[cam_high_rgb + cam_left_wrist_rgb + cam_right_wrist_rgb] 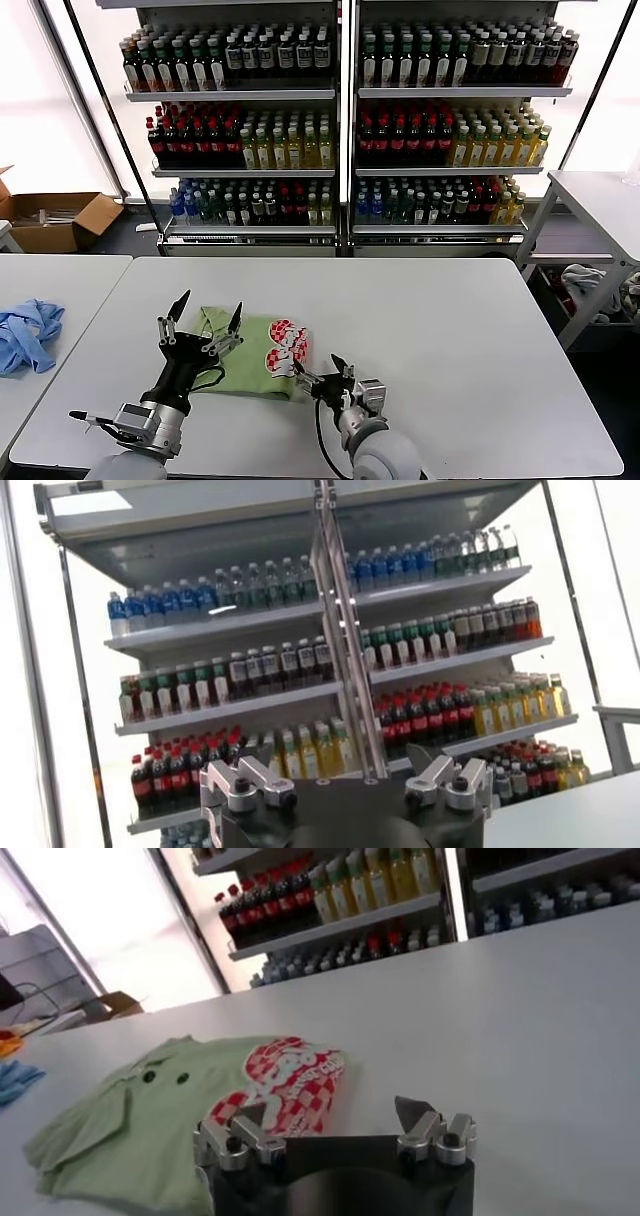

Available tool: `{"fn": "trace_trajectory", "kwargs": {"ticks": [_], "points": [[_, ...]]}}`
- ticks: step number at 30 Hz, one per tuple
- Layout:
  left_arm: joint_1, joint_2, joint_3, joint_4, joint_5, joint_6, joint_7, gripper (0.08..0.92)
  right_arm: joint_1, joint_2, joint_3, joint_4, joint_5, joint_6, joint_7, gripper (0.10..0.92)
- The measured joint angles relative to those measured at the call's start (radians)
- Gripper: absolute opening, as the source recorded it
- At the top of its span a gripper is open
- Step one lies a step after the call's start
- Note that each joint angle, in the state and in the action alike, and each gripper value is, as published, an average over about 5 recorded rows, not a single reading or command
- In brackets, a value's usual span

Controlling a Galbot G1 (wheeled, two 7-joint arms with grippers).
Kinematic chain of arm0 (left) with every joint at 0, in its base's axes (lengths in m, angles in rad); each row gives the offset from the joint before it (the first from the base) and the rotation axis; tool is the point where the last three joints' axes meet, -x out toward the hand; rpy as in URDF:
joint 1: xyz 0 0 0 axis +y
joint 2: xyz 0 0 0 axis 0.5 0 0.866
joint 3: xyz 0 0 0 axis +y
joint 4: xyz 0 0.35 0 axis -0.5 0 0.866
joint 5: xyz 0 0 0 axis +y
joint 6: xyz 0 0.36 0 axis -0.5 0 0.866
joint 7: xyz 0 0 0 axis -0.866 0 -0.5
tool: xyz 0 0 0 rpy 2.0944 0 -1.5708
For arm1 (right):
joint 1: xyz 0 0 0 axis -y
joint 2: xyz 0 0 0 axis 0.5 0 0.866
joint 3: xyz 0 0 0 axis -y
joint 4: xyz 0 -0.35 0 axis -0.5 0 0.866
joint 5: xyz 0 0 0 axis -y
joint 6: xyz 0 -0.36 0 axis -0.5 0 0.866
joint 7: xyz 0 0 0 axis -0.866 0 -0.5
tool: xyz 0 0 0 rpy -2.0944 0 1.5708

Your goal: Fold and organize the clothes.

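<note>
A light green polo shirt (252,352) lies folded into a compact bundle on the near left part of a white table (430,330), its red-and-white checkered print (285,345) facing up at the bundle's right end; in the right wrist view the same shirt (150,1118) shows its collar and two small dark buttons (165,1077), with the print (290,1083) toward the open tabletop (500,1028). The left gripper (207,318) is raised above the shirt's left end, its dark fingers spread wide and pointing up and away, holding nothing; its wrist camera looks out level at the drinks shelves (330,650) rather than down at the cloth, with the finger bases (245,785) set well apart. The right gripper (320,372) sits low over the table just beside the shirt's near right corner, its claw likewise apart and empty; whether a fingertip touches the fabric cannot be told. Behind the table stand two shelving units (340,120) packed with rows of bottled drinks; a light blue garment (28,335) lies crumpled on a neighbouring table (60,290) to the left, well apart from the shirt; an open cardboard box (55,218) rests on the floor beyond it.
</note>
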Motion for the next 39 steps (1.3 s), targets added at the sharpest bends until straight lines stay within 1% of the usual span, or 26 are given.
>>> {"fn": "trace_trajectory", "kwargs": {"ticks": [5, 8, 10, 17, 26, 30, 33, 39], "points": [[0.004, -0.001, -0.003, 0.005, -0.004, 0.001, 0.004, 0.823, 0.026, 0.019, -0.007, -0.031, 0.014, 0.0, -0.005, 0.823], [0.006, -0.001, -0.004, 0.005, -0.005, 0.001, 0.005, 0.823, 0.037, 0.03, -0.009, -0.051, 0.023, -0.003, -0.008, 0.8], [0.008, -0.001, -0.006, 0.006, -0.006, 0.001, 0.005, 0.823, 0.043, 0.038, -0.01, -0.063, 0.028, -0.006, -0.011, 0.756], [0.011, -0.002, -0.008, 0.011, -0.008, 0.0, 0.006, 0.823, 0.052, 0.059, -0.013, -0.1, 0.04, -0.009, -0.018, 0.524], [0.012, -0.005, -0.002, 0.01, -0.015, 0.019, 0.006, 0.823, 0.072, 0.081, -0.012, -0.121, 0.042, 0.001, -0.022, 0.264], [0.014, -0.004, -0.003, 0.007, -0.018, 0.026, 0.006, 0.823, 0.081, 0.085, -0.006, -0.13, 0.041, 0.006, -0.028, 0.161], [0.015, -0.003, -0.005, 0.004, -0.019, 0.032, 0.005, 0.823, 0.082, 0.083, 0.002, -0.135, 0.038, 0.009, -0.034, 0.11], [0.019, -0.002, -0.01, 0.003, -0.021, 0.042, -0.001, 0.823, 0.072, 0.07, 0.024, -0.129, 0.029, 0.016, -0.046, 0.109]]}}
